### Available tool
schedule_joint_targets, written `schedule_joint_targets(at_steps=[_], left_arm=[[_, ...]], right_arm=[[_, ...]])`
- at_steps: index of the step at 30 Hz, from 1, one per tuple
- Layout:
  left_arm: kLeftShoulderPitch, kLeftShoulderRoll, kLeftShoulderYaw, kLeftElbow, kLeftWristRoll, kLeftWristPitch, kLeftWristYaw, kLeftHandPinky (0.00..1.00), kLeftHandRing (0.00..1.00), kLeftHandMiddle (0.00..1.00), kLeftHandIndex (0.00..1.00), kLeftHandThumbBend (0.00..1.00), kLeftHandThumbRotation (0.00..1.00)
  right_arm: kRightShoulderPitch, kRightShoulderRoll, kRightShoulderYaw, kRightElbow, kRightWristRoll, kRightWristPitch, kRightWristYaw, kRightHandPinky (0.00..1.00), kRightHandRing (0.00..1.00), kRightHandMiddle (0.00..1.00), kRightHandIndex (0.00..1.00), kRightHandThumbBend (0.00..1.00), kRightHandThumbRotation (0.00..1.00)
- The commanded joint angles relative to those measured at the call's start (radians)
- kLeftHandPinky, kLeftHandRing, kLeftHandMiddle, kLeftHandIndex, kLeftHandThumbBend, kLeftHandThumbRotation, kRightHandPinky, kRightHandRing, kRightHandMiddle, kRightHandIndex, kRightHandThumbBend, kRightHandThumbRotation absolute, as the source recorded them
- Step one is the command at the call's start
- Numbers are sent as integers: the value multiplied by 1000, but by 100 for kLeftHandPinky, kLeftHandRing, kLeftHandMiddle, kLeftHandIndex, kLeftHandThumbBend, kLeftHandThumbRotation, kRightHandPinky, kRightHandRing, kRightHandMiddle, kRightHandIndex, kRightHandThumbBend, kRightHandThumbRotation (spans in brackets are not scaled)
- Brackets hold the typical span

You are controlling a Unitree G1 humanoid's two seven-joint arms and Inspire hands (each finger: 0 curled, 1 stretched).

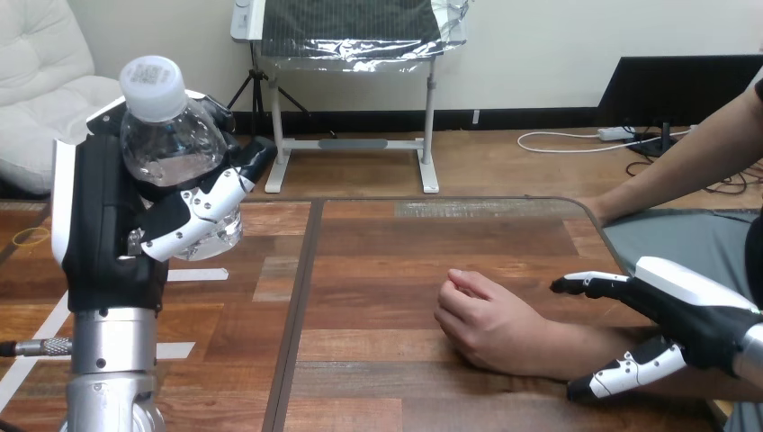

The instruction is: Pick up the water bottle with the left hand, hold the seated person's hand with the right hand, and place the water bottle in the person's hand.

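- water bottle (171,135): clear plastic, white cap on, roughly upright, gripped in the curled fingers of the left hand (108,225), raised above the tabletop (378,270) at its left side
- person's hand (486,324): loosely curled, resting on the tabletop right of its centre

Robotics lab or test room. Signs: robot's machine left hand (108,216) on silver forearm (112,360) at wooden bench (450,234); white tape marks (200,274) near hand; foil-covered panel (360,31) on white stand (430,117); power strip (621,133) and loose cables (558,142) on floor (504,171); dark monitor (679,85).
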Motion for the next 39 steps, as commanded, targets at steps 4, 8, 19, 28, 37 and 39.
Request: schedule_joint_targets(at_steps=[4, 8, 19, 28, 37, 39], left_arm=[[-51, -2, 5, -55, -14, -31, -3, 22, 29, 35, 40, 53, 0], [-48, -5, 6, -59, -28, -23, -7, 22, 29, 35, 40, 53, 0], [-50, -5, 10, -52, -26, -32, -6, 22, 29, 35, 40, 54, 0], [-49, -6, 11, -53, -33, -31, -8, 22, 28, 34, 40, 55, 0], [-52, -4, 15, -42, -37, -48, -13, 22, 28, 34, 40, 54, 0], [-51, -5, 15, -46, -42, -43, -14, 22, 28, 34, 40, 54, 0]], right_arm=[[-77, -8, 37, 37, -28, 9, -9, 90, 90, 91, 90, 100, 49], [-81, -6, 50, 43, -42, 18, -11, 90, 91, 91, 91, 100, 51], [-96, 9, 81, 71, -80, 47, -40, 93, 92, 92, 91, 100, 45], [-117, 20, 111, 105, -109, 66, -69, 91, 91, 91, 90, 100, 42], [-144, 28, 147, 134, -136, 106, -74, 87, 92, 91, 90, 100, 41], [-148, 28, 155, 140, -142, 111, -77, 83, 91, 91, 90, 100, 41]])
